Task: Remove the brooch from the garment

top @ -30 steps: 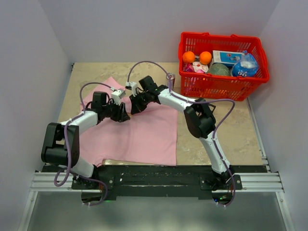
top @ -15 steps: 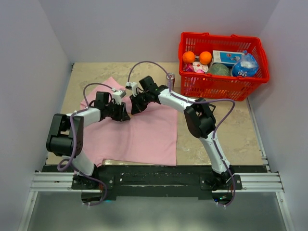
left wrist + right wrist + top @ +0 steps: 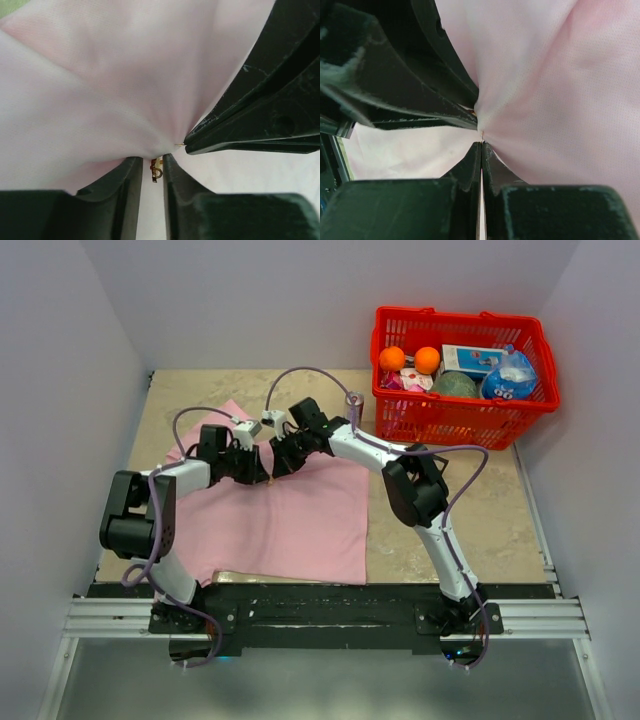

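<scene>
The brooch (image 3: 156, 170), a tiny golden metal piece, is sitting in the thin gap between the two black fingers of the left gripper (image 3: 152, 160). The fingers are almost together and are still closing on it with their tips. It is still on the garment (image 3: 290, 520), a big soft pink cloth lying flat on the tan table (image 3: 450, 530).

A second ago the left gripper was a little nearer to the arm bases. Now it has slid a bit toward the far side and closer to the right gripper (image 3: 481, 145), so the two sets of tips are almost touching. The left arm's elbow has also swung up and in toward the cloth. The right arm looks the same as before.

The right gripper is squeezed tight shut, with no gap showing, and it is pinching a little bit of the pink cloth just beside the brooch. The cloth is pulling up into folds that all run toward that one spot.

The red plastic basket (image 3: 450, 415) is standing at the far right of the table, in the same place as before. Inside it are two round orange fruits (image 3: 392, 358), a white and blue box (image 3: 470, 360), a dull green round thing (image 3: 455, 385), a see-through blue bag (image 3: 510, 380) and some small pink and white packets (image 3: 410, 382). A small silver can (image 3: 353, 405) is standing upright just beside the basket's left wall.
</scene>
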`<action>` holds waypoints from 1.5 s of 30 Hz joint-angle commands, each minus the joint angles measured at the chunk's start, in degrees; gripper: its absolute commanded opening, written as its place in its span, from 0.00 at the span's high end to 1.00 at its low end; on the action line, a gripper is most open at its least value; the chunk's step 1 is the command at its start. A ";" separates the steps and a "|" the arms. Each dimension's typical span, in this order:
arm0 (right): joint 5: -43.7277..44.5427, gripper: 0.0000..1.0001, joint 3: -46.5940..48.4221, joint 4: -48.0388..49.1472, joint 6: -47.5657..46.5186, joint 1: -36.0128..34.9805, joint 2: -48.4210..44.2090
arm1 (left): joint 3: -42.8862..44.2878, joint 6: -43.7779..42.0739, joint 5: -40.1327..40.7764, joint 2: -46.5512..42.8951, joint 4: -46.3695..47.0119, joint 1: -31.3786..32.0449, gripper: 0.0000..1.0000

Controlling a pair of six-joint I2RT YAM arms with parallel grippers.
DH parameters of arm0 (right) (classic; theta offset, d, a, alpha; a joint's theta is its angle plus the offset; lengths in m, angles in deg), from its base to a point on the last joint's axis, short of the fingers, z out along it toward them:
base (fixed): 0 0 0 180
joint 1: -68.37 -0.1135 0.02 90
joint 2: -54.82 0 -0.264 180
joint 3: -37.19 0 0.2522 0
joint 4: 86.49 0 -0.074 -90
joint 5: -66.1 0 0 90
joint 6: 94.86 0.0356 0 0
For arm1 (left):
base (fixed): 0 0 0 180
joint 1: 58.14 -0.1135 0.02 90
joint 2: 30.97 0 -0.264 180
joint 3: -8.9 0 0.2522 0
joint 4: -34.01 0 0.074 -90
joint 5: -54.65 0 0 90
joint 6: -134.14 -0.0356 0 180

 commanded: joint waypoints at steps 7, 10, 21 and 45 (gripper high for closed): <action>-0.98 0.66 0.88 0.57 -6.58 0.63 -3.63 | 4.30 -0.01 -7.80 2.51 -1.64 -0.50 1.00; 1.90 0.59 -1.22 -0.93 -17.56 0.90 -8.98 | 5.88 -0.71 -10.60 3.47 -4.38 -0.68 1.00; 5.35 0.60 -33.92 22.97 -44.67 -1.30 -29.93 | 17.30 0.51 -22.82 11.56 -19.86 -3.48 1.00; 2.62 0.64 -40.60 29.04 -74.91 -5.08 -27.29 | 15.99 22.39 -37.59 17.27 -8.70 -6.04 1.00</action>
